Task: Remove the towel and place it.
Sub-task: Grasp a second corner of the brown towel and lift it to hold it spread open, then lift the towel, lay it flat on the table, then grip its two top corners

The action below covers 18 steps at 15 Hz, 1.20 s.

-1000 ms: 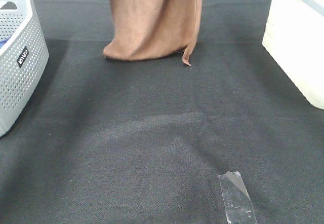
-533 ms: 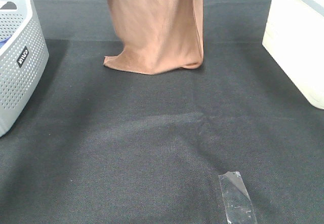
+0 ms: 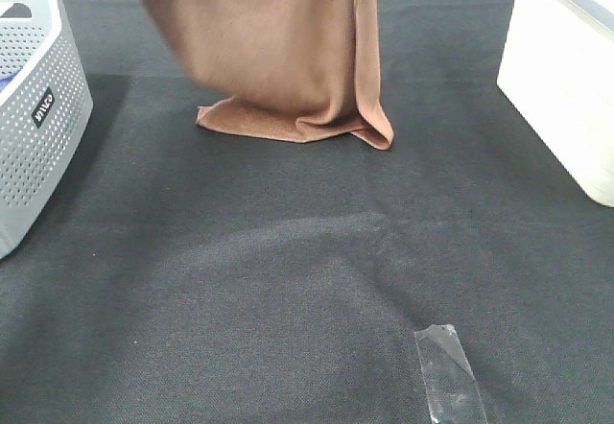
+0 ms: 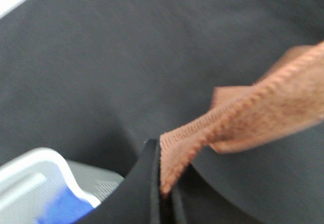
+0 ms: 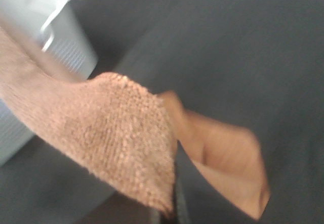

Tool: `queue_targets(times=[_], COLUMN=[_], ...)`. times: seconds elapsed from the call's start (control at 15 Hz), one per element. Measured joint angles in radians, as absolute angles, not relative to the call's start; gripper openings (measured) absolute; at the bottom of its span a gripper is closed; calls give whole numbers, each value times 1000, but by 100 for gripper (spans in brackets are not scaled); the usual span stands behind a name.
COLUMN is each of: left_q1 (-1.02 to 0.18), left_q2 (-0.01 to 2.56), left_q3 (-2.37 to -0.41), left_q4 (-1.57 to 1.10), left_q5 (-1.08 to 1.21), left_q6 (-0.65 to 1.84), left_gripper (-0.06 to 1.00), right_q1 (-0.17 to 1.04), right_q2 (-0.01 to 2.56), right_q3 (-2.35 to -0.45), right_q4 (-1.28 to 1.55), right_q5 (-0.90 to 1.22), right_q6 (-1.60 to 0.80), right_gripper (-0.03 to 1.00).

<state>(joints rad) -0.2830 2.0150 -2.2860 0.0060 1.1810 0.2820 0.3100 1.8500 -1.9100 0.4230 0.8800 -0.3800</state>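
The brown towel (image 3: 278, 50) hangs from above the top edge of the exterior high view. Its lower edge rests in a fold on the black mat (image 3: 288, 280). Neither gripper appears in that view. In the left wrist view my left gripper (image 4: 164, 191) is shut on the stitched edge of the towel (image 4: 253, 112). The right wrist view has my right gripper (image 5: 172, 211) shut on a corner of the towel (image 5: 111, 138), which drapes away over the mat.
A grey perforated basket (image 3: 38, 117) stands at the left edge, with something blue (image 4: 55, 211) inside it. A white container (image 3: 566, 79) sits at the right edge. A strip of clear tape (image 3: 449, 371) lies on the mat near the front.
The towel's hanging part has spread wider toward the left. Its lower edge has slid nearer and to the right and now lies folded on the mat.
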Motion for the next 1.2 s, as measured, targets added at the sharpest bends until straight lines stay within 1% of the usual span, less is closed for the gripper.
queue_targets(times=[0.33,0.4,0.6,0.67,0.73,1.0,1.07,1.13,1.2], left_q1=[-283,-283,-283,-283,-284,-289,-293,-293,-307], left_q2=[1967,1930,1752,1655,1599,1419,1394,1394,1368], left_q3=[-2272,-2237,-1997,-1881,-1813,-1543,-1483,-1483,-1422], left_q4=[-99,-105,-109,-118,-127,-192,-224,-224,-242], left_q5=[1216,1216,1217,1217,1216,1215,1214,1214,1214], left_q6=[189,177,164,164,164,180,200,200,223], left_gripper=[0,0,0,0,0,0,0,0,0], right_q1=[310,310,310,310,310,316,316,316,316], right_q2=[1788,1767,1693,1634,1586,1413,1373,1373,1334], right_q3=[-1910,-1910,-1875,-1790,-1718,-1403,-1345,-1345,-1297], right_q4=[425,425,334,272,257,288,288,288,285], right_q5=[1132,1174,1209,1208,1207,1201,1200,1200,1200], right_q6=[-384,-384,-382,-386,-407,-498,-513,-513,-515], right_gripper=[0,0,0,0,0,0,0,0,0])
